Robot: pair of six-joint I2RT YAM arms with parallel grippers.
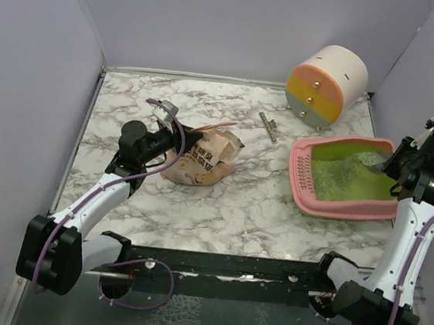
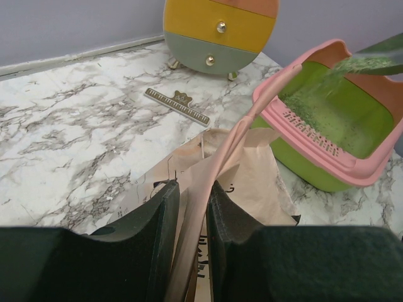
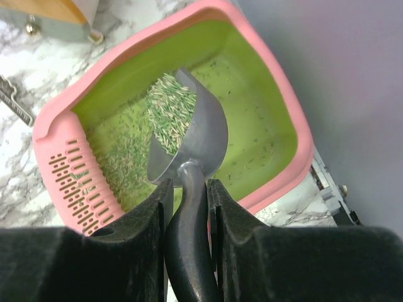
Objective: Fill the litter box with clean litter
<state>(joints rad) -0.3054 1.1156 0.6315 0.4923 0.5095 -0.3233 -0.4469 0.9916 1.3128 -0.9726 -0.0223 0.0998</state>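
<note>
The pink litter box [image 1: 303, 168] with a lime-green inside sits at the right of the table. It also shows in the left wrist view [image 2: 327, 152] and the right wrist view [image 3: 58, 165]. Clean litter [image 1: 341, 175] covers part of its floor [image 3: 123, 154]. My right gripper [image 3: 189, 196] is shut on the handle of a silver scoop [image 3: 206, 135]. The scoop is tilted over the box with litter [image 3: 169, 107] in its bowl. My left gripper [image 2: 194, 196] is part open around the top edge of the tan paper bag [image 1: 205, 161], left of centre on the table.
A round cream drum [image 1: 326, 85] with orange, yellow and grey bands stands behind the box. A small flat metal strip [image 1: 267, 127] lies on the marble between bag and drum. Grey walls close the back and both sides.
</note>
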